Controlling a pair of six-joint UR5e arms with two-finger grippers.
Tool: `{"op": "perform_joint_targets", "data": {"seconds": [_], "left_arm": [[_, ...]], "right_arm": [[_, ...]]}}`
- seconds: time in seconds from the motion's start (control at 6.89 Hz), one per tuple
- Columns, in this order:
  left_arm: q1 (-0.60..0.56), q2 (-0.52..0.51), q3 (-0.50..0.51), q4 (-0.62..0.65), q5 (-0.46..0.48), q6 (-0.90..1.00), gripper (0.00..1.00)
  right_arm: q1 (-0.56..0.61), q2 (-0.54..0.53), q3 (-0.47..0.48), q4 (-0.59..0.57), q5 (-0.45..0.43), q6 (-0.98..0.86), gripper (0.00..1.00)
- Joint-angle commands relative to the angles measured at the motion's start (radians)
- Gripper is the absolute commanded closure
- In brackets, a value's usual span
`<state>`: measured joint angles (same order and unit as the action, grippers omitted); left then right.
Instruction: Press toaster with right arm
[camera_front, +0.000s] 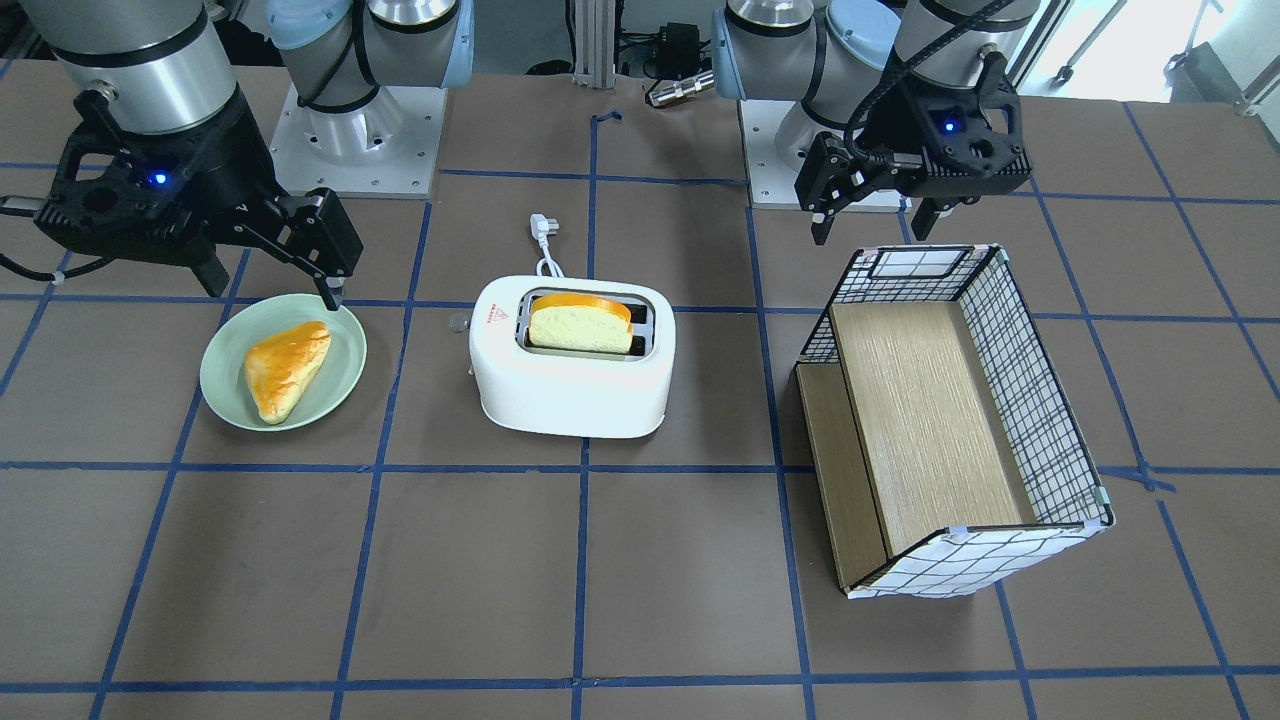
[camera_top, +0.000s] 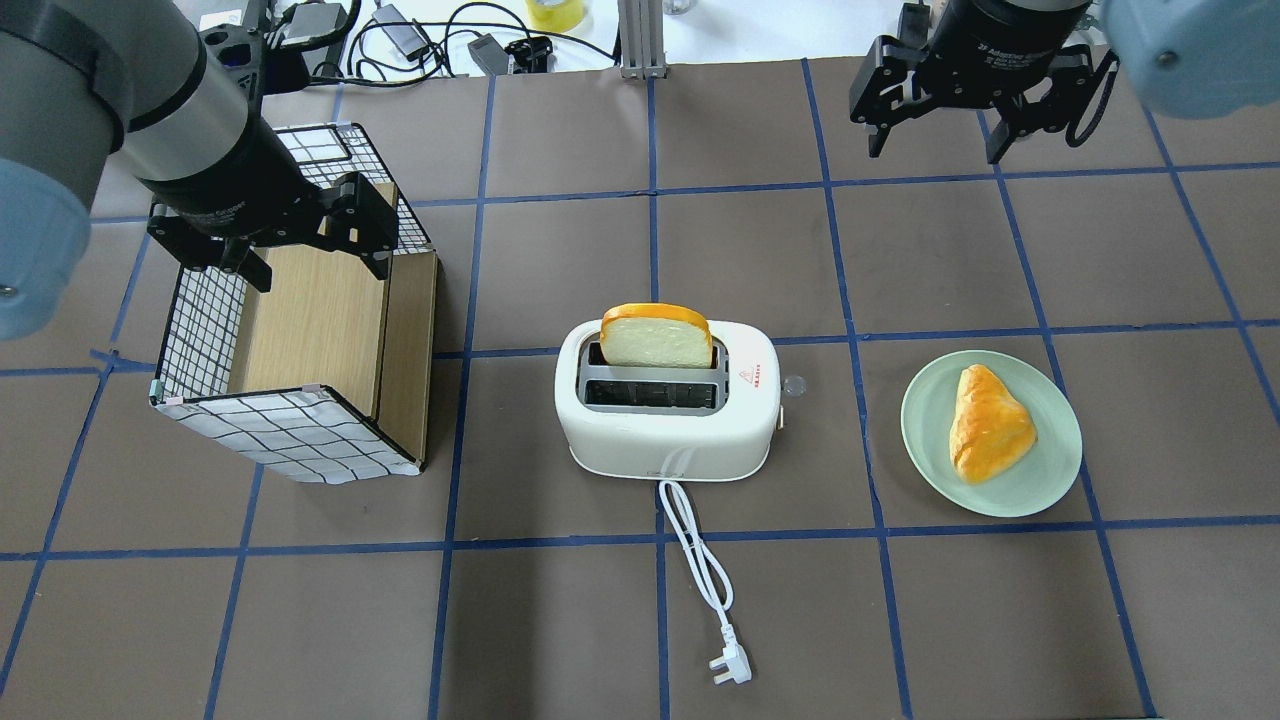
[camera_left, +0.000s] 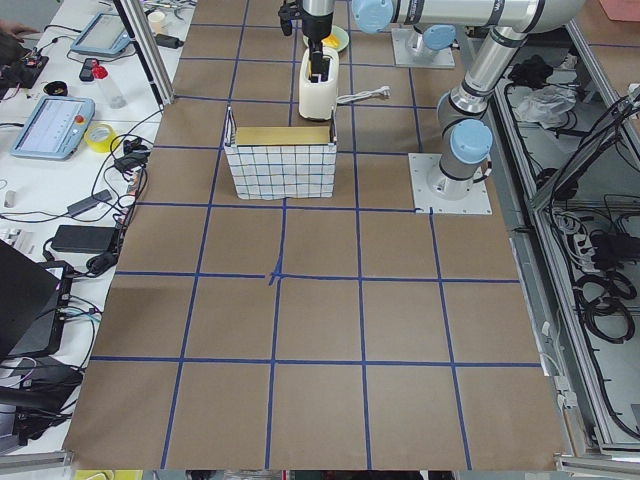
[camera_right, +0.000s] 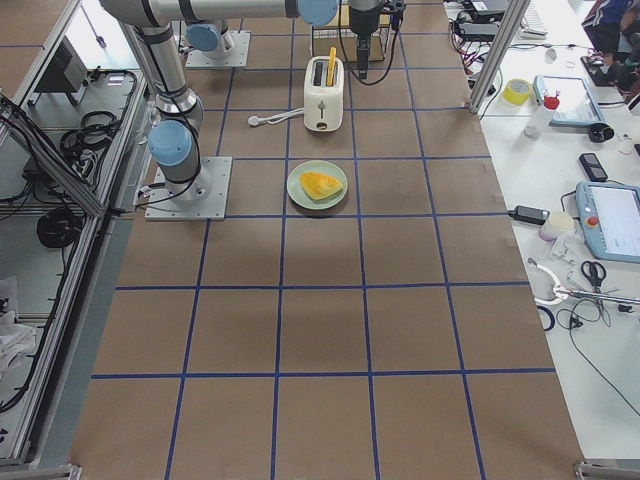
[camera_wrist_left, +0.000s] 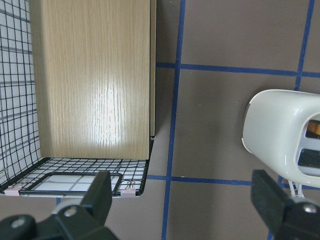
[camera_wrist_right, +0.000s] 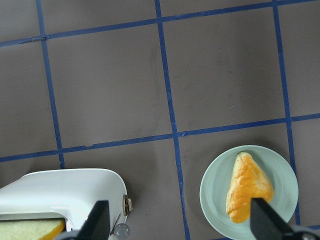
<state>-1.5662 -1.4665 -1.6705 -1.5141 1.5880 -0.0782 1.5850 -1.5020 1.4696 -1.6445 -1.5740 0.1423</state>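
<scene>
- White plug (camera_top: 730, 670) lies nearest to us in the overhead view. Its cord (camera_top: 690, 550) snakes away over the brown table (camera_top: 1000, 620), which is ruled into squares with blue tape.
- The cord runs up to the toaster (camera_top: 668, 425), white and rounded. It stands upright near the middle of the table, between the basket and the plate, and touches neither.
- On the toaster's top, towards the robot's right, we see a small red triangle mark (camera_top: 745, 377). A little lever knob (camera_wrist_right: 127, 205) shows on that same end.
- A bread slice (camera_top: 657, 337) stands in the farther of the two slots, its orange crust well above the rim. The nearer slot shows dark.
- To the robot's right of the toaster, a pale green plate (camera_top: 930, 420) carries a golden, triangular pastry (camera_top: 988, 424).
- To the robot's left sits a black-and-white checked basket (camera_top: 290, 435) with wood-grain panels inside.
- The left gripper (camera_top: 318, 272) hangs in the air over the basket. We see its jaws spread wide with nothing between them, and its wrist view shows the two fingers far apart above the basket's end wall.
- Farthest off, the right gripper (camera_top: 937, 150) hangs above the table beyond the plate, well apart from the toaster. Its jaws are parted wide and hold nothing. Its wrist view looks down on the plate and on the toaster's knob end.
</scene>
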Motion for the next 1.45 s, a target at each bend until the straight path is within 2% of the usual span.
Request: {"op": "perform_joint_targets", "data": {"seconds": [0.0, 0.15, 0.29, 0.58, 1.02, 1.16, 1.31], "left_arm": [[0.0, 0.0, 0.0, 0.0, 0.001, 0.0, 0.0], [0.0, 0.0, 0.0, 0.0, 0.0, 0.0, 0.0], [0.0, 0.0, 0.0, 0.0, 0.001, 0.0, 0.0], [0.0, 0.0, 0.0, 0.0, 0.0, 0.0, 0.0], [0.0, 0.0, 0.0, 0.0, 0.001, 0.0, 0.0], [0.0, 0.0, 0.0, 0.0, 0.0, 0.0, 0.0], [0.0, 0.0, 0.0, 0.0, 0.001, 0.0, 0.0]], "right_arm": [[0.0, -0.001, 0.0, 0.005, -0.001, -0.003, 0.26], [0.001, -0.007, -0.008, 0.046, 0.008, -0.003, 0.75], [0.004, -0.014, -0.014, 0.095, 0.011, -0.003, 1.0], [-0.006, -0.018, -0.021, 0.162, 0.118, -0.003, 1.0], [-0.013, -0.009, 0.032, 0.178, 0.259, -0.033, 1.0], [-0.025, -0.007, 0.087, 0.16, 0.3, -0.091, 1.0], [-0.028, -0.012, 0.165, 0.108, 0.305, -0.093, 1.0]]}}
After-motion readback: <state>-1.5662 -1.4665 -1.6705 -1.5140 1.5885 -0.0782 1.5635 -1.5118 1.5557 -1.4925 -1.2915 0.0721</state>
